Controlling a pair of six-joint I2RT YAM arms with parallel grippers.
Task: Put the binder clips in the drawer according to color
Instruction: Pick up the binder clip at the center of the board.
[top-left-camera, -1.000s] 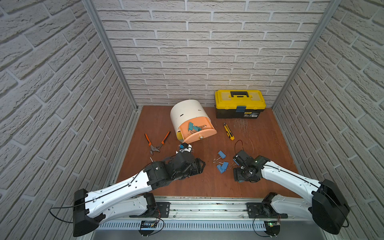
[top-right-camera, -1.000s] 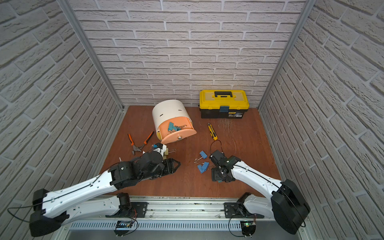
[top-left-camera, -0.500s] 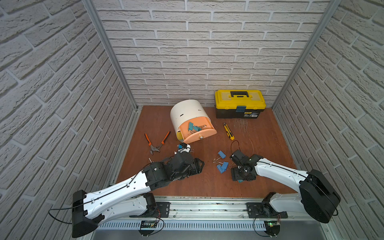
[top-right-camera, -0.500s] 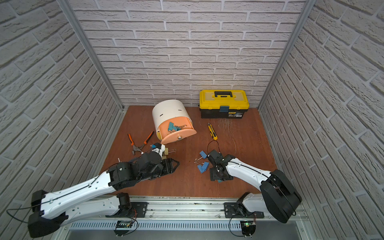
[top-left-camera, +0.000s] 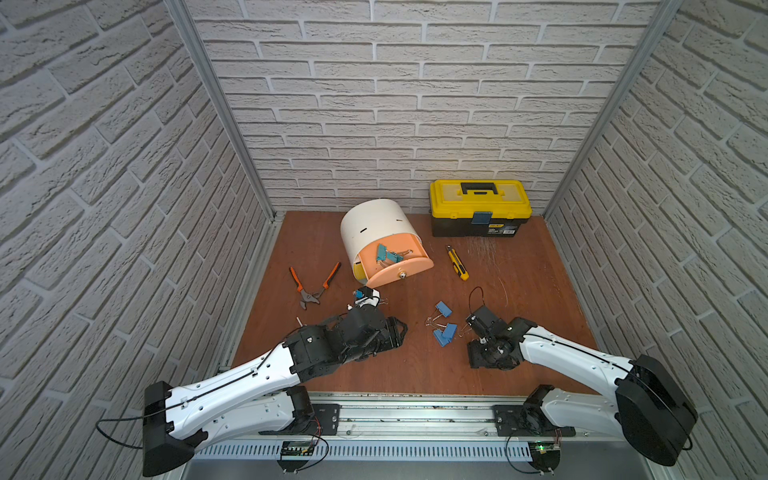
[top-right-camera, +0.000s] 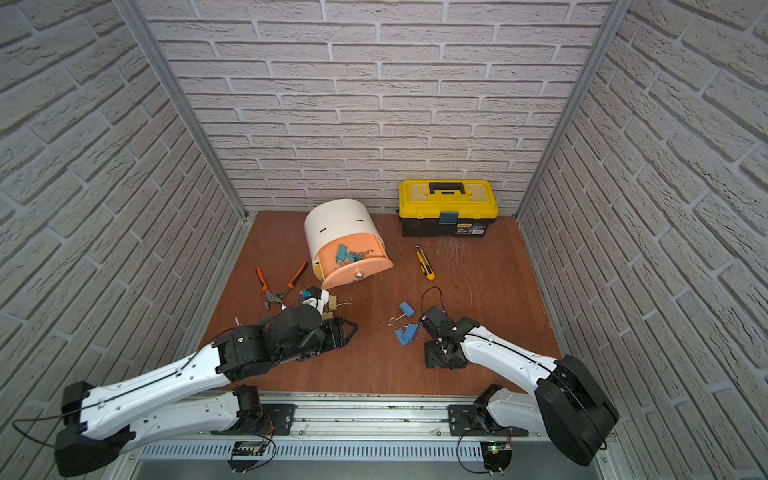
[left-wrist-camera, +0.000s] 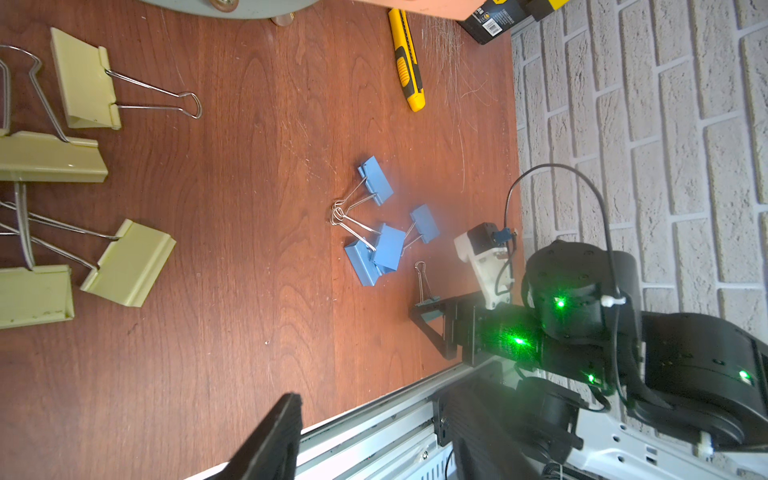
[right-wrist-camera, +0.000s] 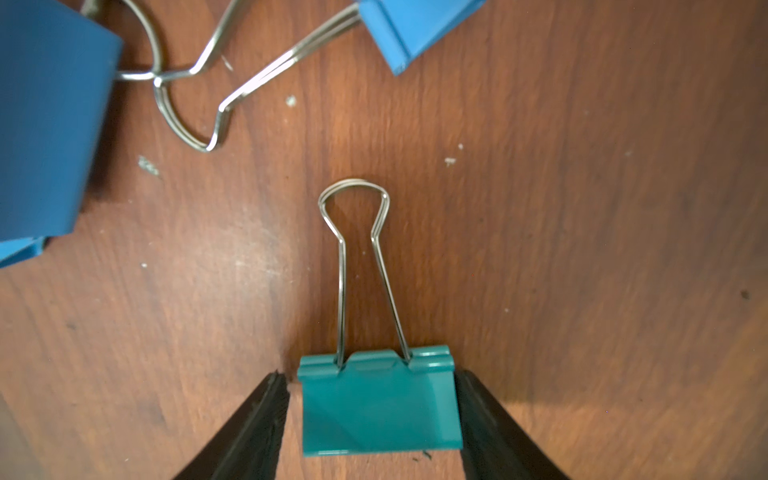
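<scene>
From my remote station, the right pincer (right-wrist-camera: 374, 419) straddles a teal binder clip (right-wrist-camera: 380, 405) lying flat on the counter (top-left-camera: 519, 282); one finger (right-wrist-camera: 494, 424) touches its side, the other shows a narrow gap, so I cannot tell whether it pinches. Blue clips (top-left-camera: 444, 328) lie just beside it. The left pincer (top-left-camera: 395, 330) stands spread near pale yellow clips (left-wrist-camera: 89, 79). The drawer (top-left-camera: 395, 262), its peach tray open, holds teal clips (top-left-camera: 384, 252)

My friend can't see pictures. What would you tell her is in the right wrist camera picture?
A teal binder clip lies on a brown wooden table between the right gripper's two black fingers, silver handles pointing away. One finger touches its side; the other stands just off it. Blue binder clips lie farther off.
</scene>
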